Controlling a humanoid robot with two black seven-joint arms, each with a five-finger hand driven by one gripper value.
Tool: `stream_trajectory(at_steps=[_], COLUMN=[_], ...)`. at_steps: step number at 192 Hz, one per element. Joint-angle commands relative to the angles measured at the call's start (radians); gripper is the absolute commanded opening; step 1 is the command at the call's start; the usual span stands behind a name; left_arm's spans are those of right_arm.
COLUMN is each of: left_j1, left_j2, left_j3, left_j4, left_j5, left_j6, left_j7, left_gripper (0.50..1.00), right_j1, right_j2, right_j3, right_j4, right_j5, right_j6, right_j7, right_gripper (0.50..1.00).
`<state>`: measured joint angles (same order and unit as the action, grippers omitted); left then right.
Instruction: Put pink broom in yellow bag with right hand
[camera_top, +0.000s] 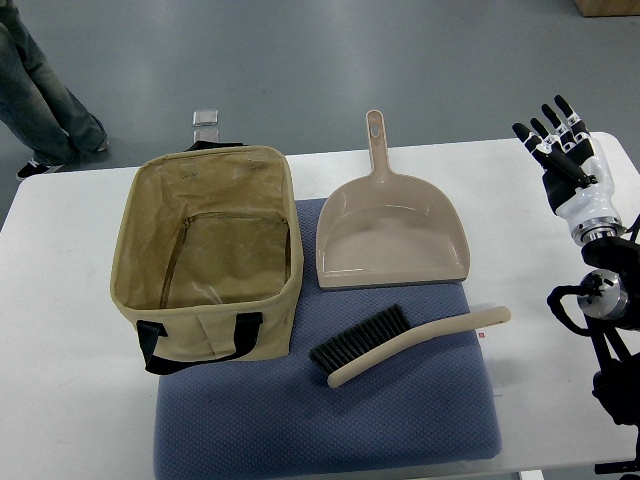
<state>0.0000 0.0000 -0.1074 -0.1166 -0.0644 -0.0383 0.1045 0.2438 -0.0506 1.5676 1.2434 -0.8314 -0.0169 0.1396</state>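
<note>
Top view shows the hand broom (405, 343) lying flat on a blue quilted mat (330, 420), handle angled toward the robot's right side, which I'd guess makes it easy for that arm to reach. Its body is a pale beige-pink plastic, curved, with a tuft of stiff dark bristles at the left end. Just behind it sits a matching dustpan (392, 235), smooth and scoop-shaped. The yellow bag (207, 258) stands open to the broom's left, soft tan fabric with black webbing handles, mouth wide and ready to receive it. The right hand (563, 150) hovers over the white table (60, 300), well apart from the broom, fingers spread, holding nothing. A person's legs (45, 100) show at top left.
</note>
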Motion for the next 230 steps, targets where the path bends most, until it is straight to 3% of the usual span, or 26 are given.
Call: stream_trajectory(at_steps=[1, 230], left_j1=[0.002, 0.002], left_j2=[0.0, 0.0], left_j3=[0.0, 0.002], left_j4=[-0.002, -0.002], left_j5=[0.0, 0.0], left_j6=[0.0, 0.0], left_j7=[0.0, 0.001], left_gripper=[1.0, 1.0], right_j1=[0.0, 0.014], right_j2=[0.0, -0.009], right_j3=[-0.001, -0.008], right_j4=[0.001, 0.007], right_j5=[0.0, 0.014], right_j6=[0.0, -0.002], right_j7=[0.0, -0.005], right_gripper=[0.93, 0.928])
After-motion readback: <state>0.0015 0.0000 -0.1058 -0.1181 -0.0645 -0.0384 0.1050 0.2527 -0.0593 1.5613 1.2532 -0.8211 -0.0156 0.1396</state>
